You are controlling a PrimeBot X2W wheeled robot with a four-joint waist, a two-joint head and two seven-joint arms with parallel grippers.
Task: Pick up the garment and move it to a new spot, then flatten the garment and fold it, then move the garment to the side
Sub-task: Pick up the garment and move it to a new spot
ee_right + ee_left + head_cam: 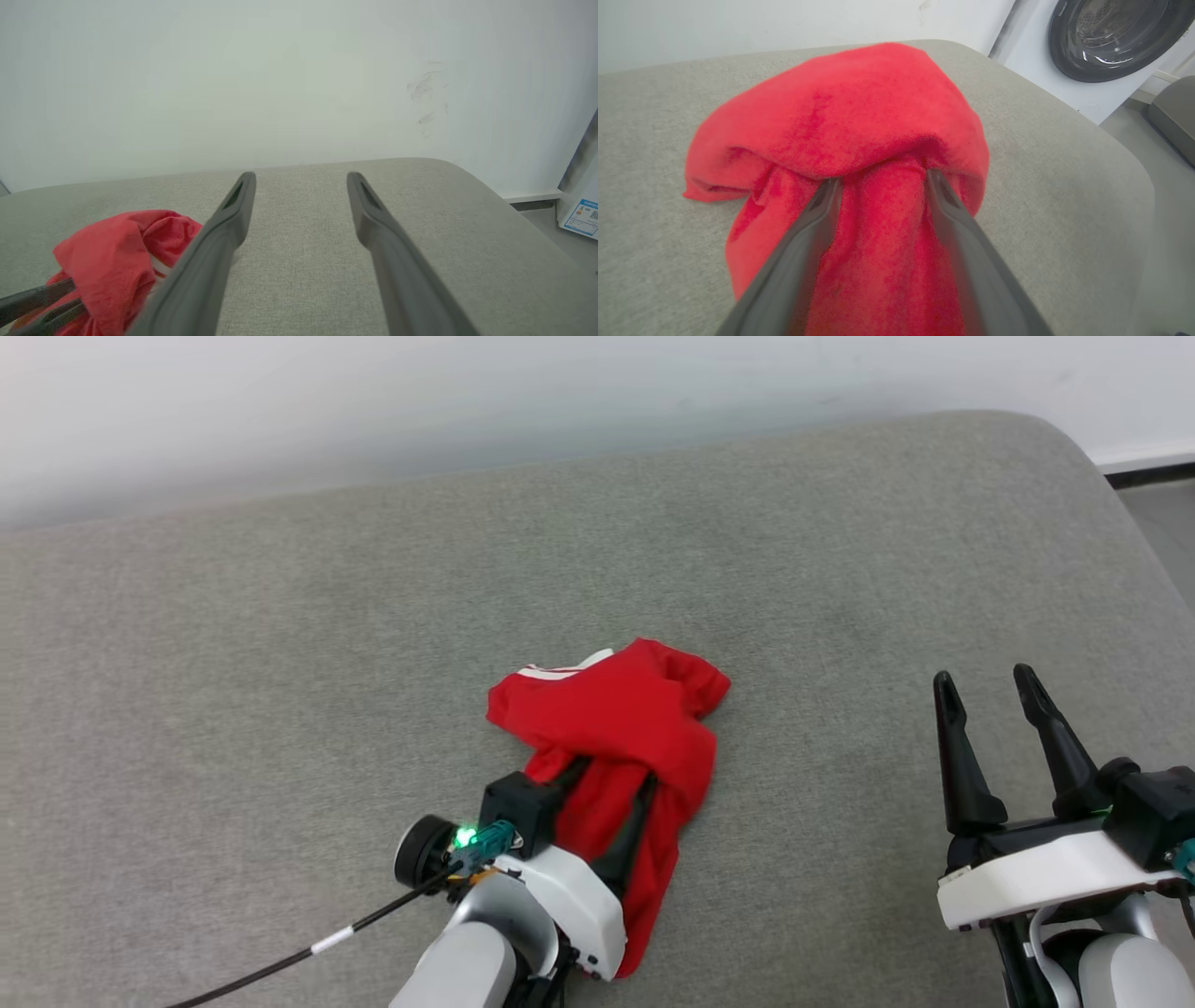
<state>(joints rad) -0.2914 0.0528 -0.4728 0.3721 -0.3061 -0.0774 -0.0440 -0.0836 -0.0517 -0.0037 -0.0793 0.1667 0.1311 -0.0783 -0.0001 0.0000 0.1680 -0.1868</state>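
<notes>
Head view first: the red T-shirt [625, 728] sits in a crumpled heap on the grey cushion [280, 663], about midway across and closer to the near edge than to the wall edge. The left gripper [616, 773] is right in it, fingers spread and poking under the heap, with a tail of cloth hanging back along the wrist. So the heap's long axis pretty much follows those fingers. The right gripper [982, 674] is well off toward the cushion's right edge, wide open and holding nothing.

Left wrist view: the two fingers stand apart with loose red cloth lying between them, and a fold flops over the tips. Looks open to me, draped rather than pinched. There's a washing machine [1120, 37] past the cushion's corner.

Right wrist view: empty open fingers point at bare cushion, with the shirt [112, 261] off to the lower left.

My guess is the left arm is the nearer one for any flattening, and the right has to cross over.
</notes>
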